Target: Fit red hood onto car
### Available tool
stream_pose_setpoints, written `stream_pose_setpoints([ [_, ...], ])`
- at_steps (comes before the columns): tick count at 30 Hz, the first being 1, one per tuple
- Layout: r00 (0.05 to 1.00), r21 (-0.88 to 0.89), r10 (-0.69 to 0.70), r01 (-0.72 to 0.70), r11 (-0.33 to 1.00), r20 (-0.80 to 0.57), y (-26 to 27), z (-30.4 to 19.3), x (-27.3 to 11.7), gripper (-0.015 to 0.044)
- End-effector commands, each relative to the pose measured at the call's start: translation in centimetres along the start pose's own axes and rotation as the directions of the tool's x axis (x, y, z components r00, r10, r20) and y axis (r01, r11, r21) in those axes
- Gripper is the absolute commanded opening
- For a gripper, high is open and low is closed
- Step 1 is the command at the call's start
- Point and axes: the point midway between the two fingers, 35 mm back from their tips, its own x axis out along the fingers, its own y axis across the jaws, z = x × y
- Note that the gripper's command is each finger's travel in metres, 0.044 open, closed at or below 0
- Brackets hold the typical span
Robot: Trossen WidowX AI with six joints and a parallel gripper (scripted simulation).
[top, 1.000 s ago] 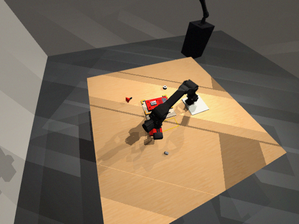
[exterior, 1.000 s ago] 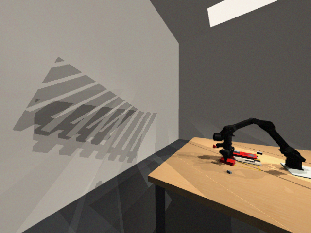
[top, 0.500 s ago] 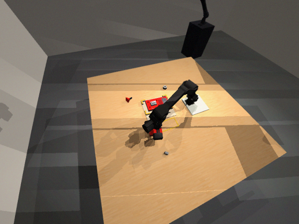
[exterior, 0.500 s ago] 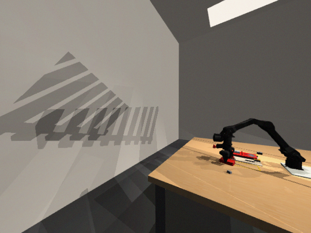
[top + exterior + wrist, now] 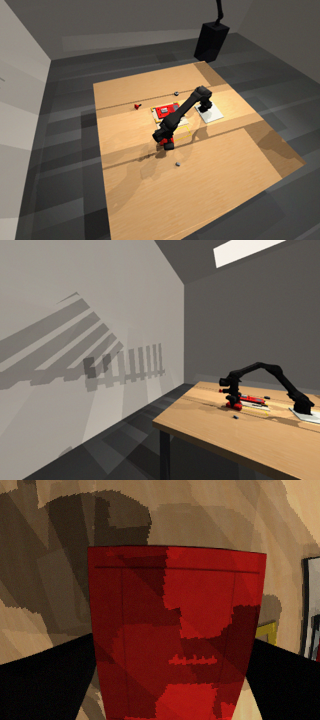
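Observation:
The red hood (image 5: 163,141) (image 5: 233,406) (image 5: 200,595) lies on the table, roof up. My gripper (image 5: 167,141) (image 5: 233,403) (image 5: 171,644) is lowered around it and shut on its two long sides; in the wrist view the hood hides the fingertips. The red chassis (image 5: 170,109) (image 5: 254,400) sits in the jig (image 5: 157,120) with the grey engine block (image 5: 164,110) on its deck. The arm covers part of the chassis in the top view. The pegs are too small to make out, and the hood's corner holes are not visible.
A yellow outline (image 5: 190,134) (image 5: 267,413) (image 5: 271,628) is marked beside the hood. A small grey block (image 5: 178,164) (image 5: 235,416) lies nearby. A red piece with a dark tip (image 5: 136,106) and a dark round part (image 5: 176,93) (image 5: 267,397) lie beyond the jig.

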Motion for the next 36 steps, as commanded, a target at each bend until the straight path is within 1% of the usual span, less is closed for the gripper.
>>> stream_pose_setpoints([
  [1,1.0,0.0,0.0,0.0,1.0,0.0,0.0,0.0,0.0,0.0328],
  [6,1.0,0.0,0.0,0.0,1.0,0.0,0.0,0.0,0.0,0.0295],
  [10,1.0,0.0,-0.001,0.001,1.0,-0.001,0.0,0.0,-0.3,0.019],
  [17,1.0,0.0,-0.001,0.001,1.0,-0.001,0.0,0.0,-1.8,0.0006],
  [36,1.0,0.0,-0.001,0.001,1.0,-0.001,0.0,0.0,-8.4,0.0],
])
